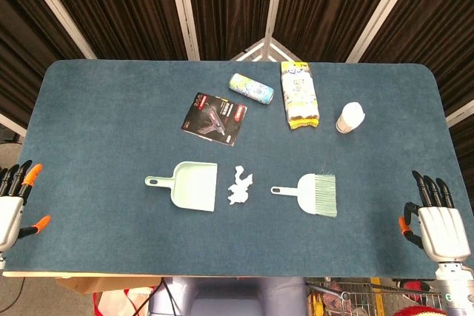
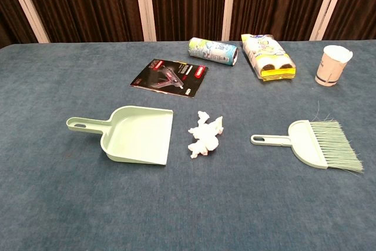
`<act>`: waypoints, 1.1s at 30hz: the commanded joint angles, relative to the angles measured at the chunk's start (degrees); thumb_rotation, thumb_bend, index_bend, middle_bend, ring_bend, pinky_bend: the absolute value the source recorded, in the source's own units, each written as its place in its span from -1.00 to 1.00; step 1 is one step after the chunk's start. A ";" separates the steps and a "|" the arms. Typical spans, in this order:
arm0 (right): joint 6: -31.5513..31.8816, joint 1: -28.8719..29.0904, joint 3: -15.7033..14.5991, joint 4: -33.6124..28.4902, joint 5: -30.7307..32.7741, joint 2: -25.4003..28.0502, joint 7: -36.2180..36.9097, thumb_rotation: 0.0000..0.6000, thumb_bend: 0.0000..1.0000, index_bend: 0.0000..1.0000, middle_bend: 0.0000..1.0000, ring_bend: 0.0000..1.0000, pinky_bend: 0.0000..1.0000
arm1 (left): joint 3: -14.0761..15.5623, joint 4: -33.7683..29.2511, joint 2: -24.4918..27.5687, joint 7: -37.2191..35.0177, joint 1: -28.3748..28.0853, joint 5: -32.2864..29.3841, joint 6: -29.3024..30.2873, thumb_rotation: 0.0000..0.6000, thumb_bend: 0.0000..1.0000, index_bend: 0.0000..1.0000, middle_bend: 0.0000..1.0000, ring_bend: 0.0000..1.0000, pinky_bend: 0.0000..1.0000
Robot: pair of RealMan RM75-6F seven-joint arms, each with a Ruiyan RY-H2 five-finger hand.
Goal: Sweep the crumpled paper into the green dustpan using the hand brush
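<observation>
On the table [image 1: 89, 123] the dustpan [image 2: 138, 134] is laid left of centre with its mouth turned right, the brush [image 2: 317, 142] right with its handle pointing left, and the paper [image 2: 205, 134] between them, just beside the pan's mouth. Nothing is held: the left hand [image 1: 11, 201] and right hand [image 1: 437, 223] are kept at the near corners, the left's fingers spread, the right's thumb and index finger curled together, so the task is judged unstarted and the brush handle must be grasped next

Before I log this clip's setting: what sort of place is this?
Probably a staged lab or demo booth: a table covered in blue cloth, dark pleated curtains behind, and props like the green dustpan and hand brush.
</observation>
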 commanded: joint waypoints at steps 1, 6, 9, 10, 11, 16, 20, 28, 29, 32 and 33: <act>-0.18 0.03 0.05 -0.09 0.27 0.03 -0.21 1.00 -0.21 -1.00 -1.00 -1.00 -1.00 | -0.06 -0.15 0.07 -0.28 0.02 -0.22 -0.04 1.00 -1.00 -1.00 -1.00 -1.00 -1.00; -0.31 0.06 0.07 -0.20 0.36 0.13 -0.10 1.00 -0.21 -1.00 -1.00 -1.00 -1.00 | -0.04 -0.42 0.26 -0.33 -0.01 -0.32 -0.23 1.00 -1.00 -1.00 -1.00 -1.00 -1.00; -0.26 -0.04 0.06 -0.30 0.46 0.26 0.09 1.00 -0.21 -1.00 -1.00 -1.00 -1.00 | 0.11 -0.39 0.24 0.13 0.04 -0.04 -0.07 1.00 -1.00 -1.00 -1.00 -1.00 -1.00; -0.26 -0.05 0.07 -0.38 0.51 0.27 0.13 1.00 -0.21 -1.00 -1.00 -1.00 -1.00 | 0.14 -0.39 0.21 0.22 0.05 -0.01 -0.05 1.00 -1.00 -1.00 -1.00 -1.00 -1.00; -0.31 -0.05 0.06 -0.43 0.54 0.25 0.12 1.00 -0.22 -1.00 -1.00 -1.00 -1.00 | 0.14 -0.41 0.20 0.23 0.06 -0.04 -0.07 1.00 -1.00 -1.00 -1.00 -1.00 -1.00; -0.64 0.04 0.08 -0.41 0.83 0.21 -0.25 1.00 -0.34 -1.00 -1.00 -1.00 -1.00 | 0.10 -0.60 0.26 0.05 -0.06 -0.26 -0.41 1.00 -1.00 -1.00 -1.00 -1.00 -1.00; -1.09 0.05 0.05 -0.85 1.43 0.39 -0.97 1.00 -0.39 -1.00 -1.00 -1.00 -1.00 | 0.16 -0.87 0.49 0.28 -0.05 -0.65 -0.75 1.00 -1.00 -1.00 -1.00 -1.00 -1.00; -0.76 -0.01 0.15 -0.98 1.19 0.54 -0.22 1.00 -0.39 -1.00 -1.00 -1.00 -1.00 | 0.30 -1.14 0.72 0.24 0.08 -0.52 -0.63 1.00 -1.00 -1.00 -1.00 -1.00 -1.00; -0.68 0.02 0.16 -0.94 1.03 0.52 -0.16 1.00 -0.39 -1.00 -1.00 -1.00 -1.00 | 0.29 -1.17 0.75 0.20 0.09 -0.48 -0.57 1.00 -1.00 -1.00 -1.00 -1.00 -1.00; -0.79 0.21 0.20 -1.13 0.81 0.48 -0.31 1.00 -0.39 -1.00 -1.00 -1.00 -1.00 | 0.36 -1.14 0.75 0.29 0.05 -0.30 -0.60 1.00 -1.00 -1.00 -1.00 -1.00 -1.00; -0.91 0.29 0.26 -1.36 0.91 0.45 -0.38 1.00 -0.39 -1.00 -1.00 -1.00 -1.00 | 0.40 -1.21 0.74 0.29 0.05 -0.33 -0.68 1.00 -1.00 -1.00 -1.00 -1.00 -1.00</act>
